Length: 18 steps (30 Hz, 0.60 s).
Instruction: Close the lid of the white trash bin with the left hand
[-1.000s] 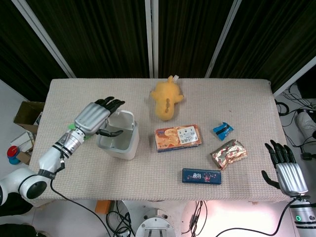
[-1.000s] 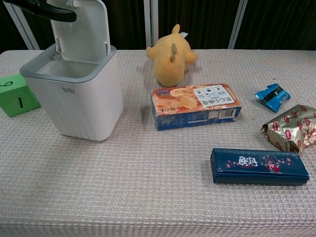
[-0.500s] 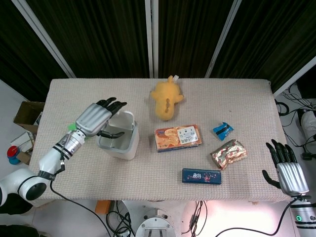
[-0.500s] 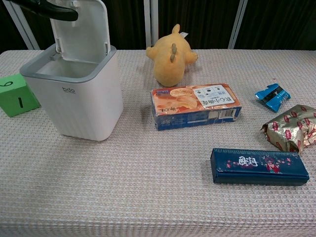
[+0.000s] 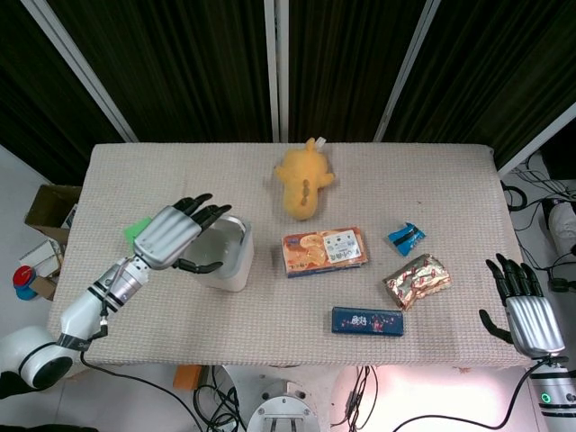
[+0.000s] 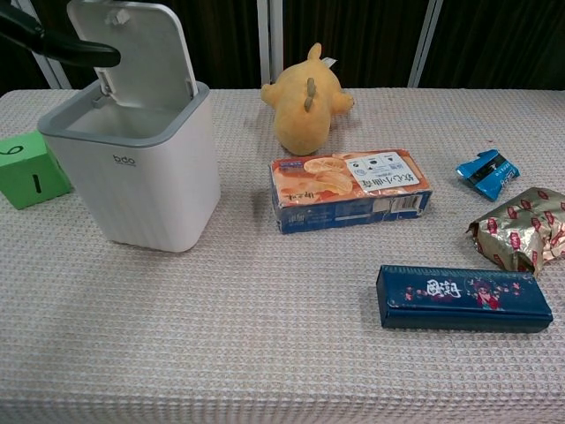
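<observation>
Left of centre on the counter (image 6: 265, 291): white trash bin (image 6: 146, 177), lid (image 6: 137, 49) standing open, hinged at the bin's far rim and leaning slightly forward over the mouth. Judged a thin rigid plastic flap, light, smooth, likely slippery under hard fingers; no grasp needed, a flat push on its upper outer face near the free top edge should swing it down. The bin itself looks light and empty, so a sideways shove could slide or tip it. Left hand (image 5: 180, 236) in the head view hangs over the bin's left side, palm down, fingers apart and gently curled, holding nothing; fingertips reach toward the lid's top edge, contact cannot be told. In the chest view only a dark finger (image 6: 62, 46) shows, upper left, in front of the lid's left part. Far lower right of the head view: right hand (image 5: 522, 310), released, fingers spread, off the counter edge.
</observation>
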Tool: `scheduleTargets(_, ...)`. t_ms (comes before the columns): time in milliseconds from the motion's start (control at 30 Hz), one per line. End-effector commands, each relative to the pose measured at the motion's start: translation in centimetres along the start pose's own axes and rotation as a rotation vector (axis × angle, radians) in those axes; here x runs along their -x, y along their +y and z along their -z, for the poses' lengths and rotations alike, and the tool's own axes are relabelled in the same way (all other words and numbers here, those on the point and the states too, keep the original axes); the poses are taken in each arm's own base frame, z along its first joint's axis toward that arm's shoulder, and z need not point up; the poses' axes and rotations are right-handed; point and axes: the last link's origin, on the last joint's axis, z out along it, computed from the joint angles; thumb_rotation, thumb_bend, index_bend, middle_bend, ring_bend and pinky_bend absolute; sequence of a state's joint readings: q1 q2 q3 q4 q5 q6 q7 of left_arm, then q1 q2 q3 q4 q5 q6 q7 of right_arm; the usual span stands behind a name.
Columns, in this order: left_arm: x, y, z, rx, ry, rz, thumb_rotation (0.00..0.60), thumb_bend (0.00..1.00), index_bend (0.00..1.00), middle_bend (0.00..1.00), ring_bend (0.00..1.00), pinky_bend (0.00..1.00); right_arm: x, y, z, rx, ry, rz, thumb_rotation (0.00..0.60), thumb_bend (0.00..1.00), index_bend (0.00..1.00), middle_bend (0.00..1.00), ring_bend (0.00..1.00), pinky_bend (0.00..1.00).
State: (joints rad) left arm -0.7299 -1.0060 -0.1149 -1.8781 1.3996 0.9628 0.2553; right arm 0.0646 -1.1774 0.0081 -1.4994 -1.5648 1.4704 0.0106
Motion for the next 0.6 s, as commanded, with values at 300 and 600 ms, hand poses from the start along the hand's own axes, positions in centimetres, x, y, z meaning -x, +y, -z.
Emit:
scheduleTargets(300, 2.0, 0.6, 3.4, 0.027, 0.014, -0.065, 0.178, 0.20, 0.07, 0.26, 0.06, 0.23, 0.1, -0.4, -0.1, -0.007, -0.006, 0.001, 0.600, 0.27, 0.00, 0.00, 0.00, 0.00)
scheduleTargets(600, 3.2, 1.2, 4.2, 0.052, 0.007, -0.054, 0.177, 0.20, 0.07, 0.26, 0.06, 0.23, 0.1, -0.4, 0.0, -0.004, -0.001, 0.004, 0.600, 0.27, 0.00, 0.00, 0.00, 0.00)
